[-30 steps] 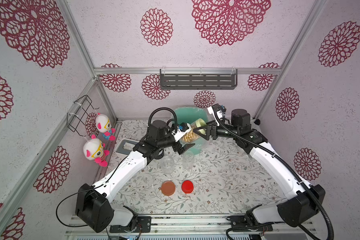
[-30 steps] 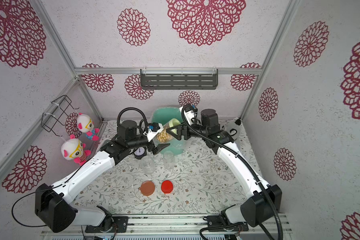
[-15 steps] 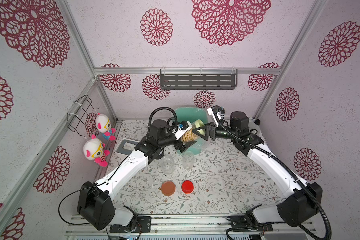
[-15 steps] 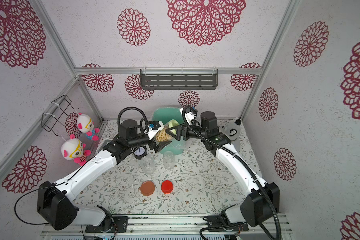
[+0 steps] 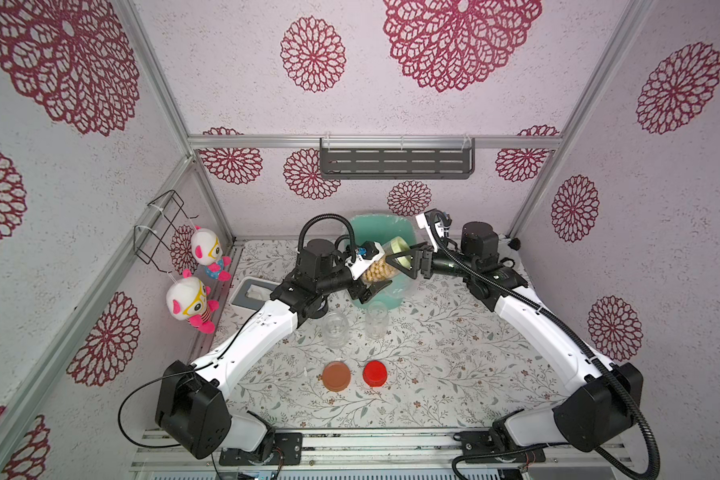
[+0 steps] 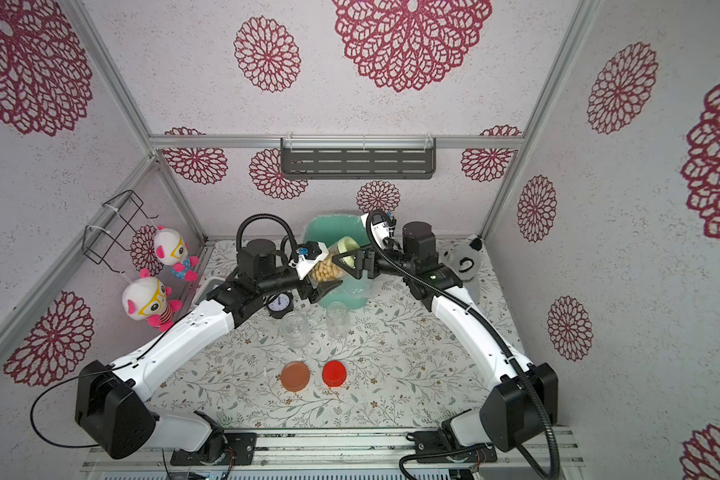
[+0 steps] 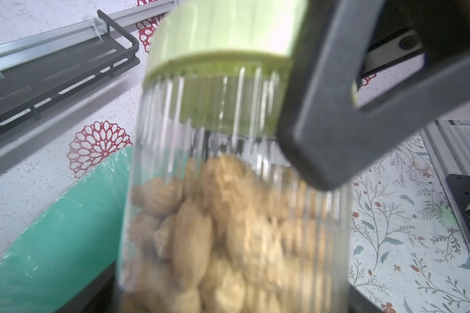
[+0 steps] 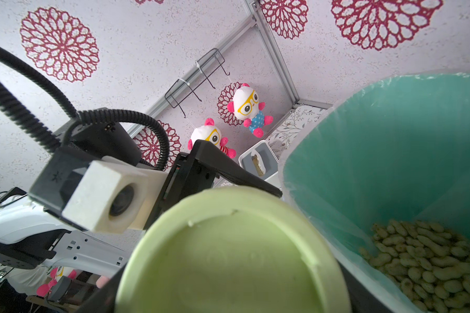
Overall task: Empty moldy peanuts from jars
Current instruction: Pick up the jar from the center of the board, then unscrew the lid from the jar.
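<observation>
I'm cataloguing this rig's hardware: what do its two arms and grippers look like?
The left arm and right arm have white shells, black joints and black bases. A black ribbed hose arches at each wrist. The left gripper and right gripper have black angular fingers, each with a white camera block behind.

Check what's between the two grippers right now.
The peanut-filled jar, pale green lid still on, near the teal bin; both top views show it.

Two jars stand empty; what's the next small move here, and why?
Probably the right pincer twists the pale green lid off: it clasps that lid, the left pincer flanks the last jar, full of peanuts, near the teal bin.
</observation>
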Action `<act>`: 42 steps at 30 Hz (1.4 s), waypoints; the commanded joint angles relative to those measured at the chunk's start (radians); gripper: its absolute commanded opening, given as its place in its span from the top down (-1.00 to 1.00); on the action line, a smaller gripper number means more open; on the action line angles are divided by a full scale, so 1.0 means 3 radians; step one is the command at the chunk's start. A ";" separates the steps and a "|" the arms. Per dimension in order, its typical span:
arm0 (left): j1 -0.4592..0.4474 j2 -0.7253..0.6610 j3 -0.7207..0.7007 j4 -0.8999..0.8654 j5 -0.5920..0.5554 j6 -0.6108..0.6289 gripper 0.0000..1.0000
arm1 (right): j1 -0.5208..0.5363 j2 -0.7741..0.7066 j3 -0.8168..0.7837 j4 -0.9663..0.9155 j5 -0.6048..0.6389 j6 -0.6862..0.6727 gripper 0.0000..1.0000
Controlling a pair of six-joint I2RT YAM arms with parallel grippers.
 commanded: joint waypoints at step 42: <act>0.0125 -0.0077 -0.0244 0.0264 0.0083 0.0046 1.00 | 0.0000 -0.0213 0.0062 -0.0078 0.0306 -0.0268 -0.97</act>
